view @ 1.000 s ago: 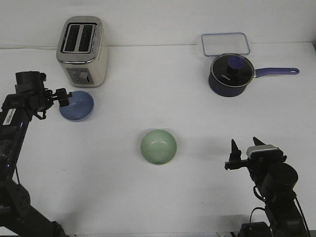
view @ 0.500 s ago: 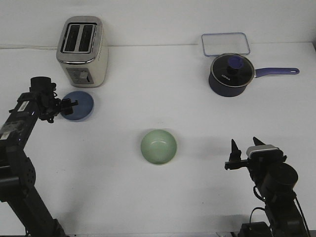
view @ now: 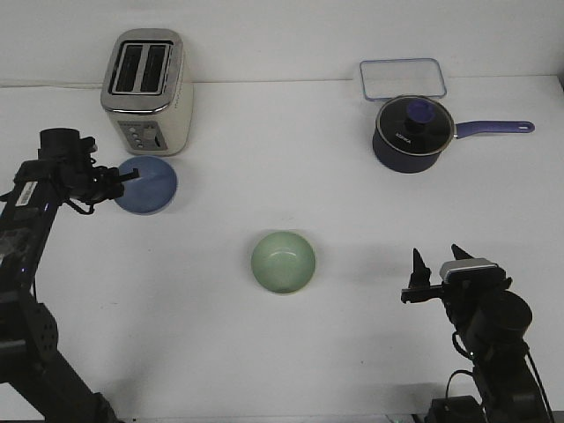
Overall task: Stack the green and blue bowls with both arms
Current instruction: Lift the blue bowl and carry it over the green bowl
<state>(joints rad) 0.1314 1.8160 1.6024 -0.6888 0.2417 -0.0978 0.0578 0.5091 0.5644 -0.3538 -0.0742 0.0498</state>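
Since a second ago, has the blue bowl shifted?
Yes. The blue bowl has moved slightly right, held by the left end effector, beside the toaster.

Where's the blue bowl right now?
In the front view, the blue bowl sits at left, just before the toaster, with the left gripper at its rim.

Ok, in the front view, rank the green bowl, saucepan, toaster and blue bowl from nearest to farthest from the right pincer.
From the right pincer, at the table's near right:
1. Green bowl, mid-table, to its left.
2. Saucepan, far right, beyond it.
3. Blue bowl, far left, at the left pincer.
4. Toaster, back left corner.
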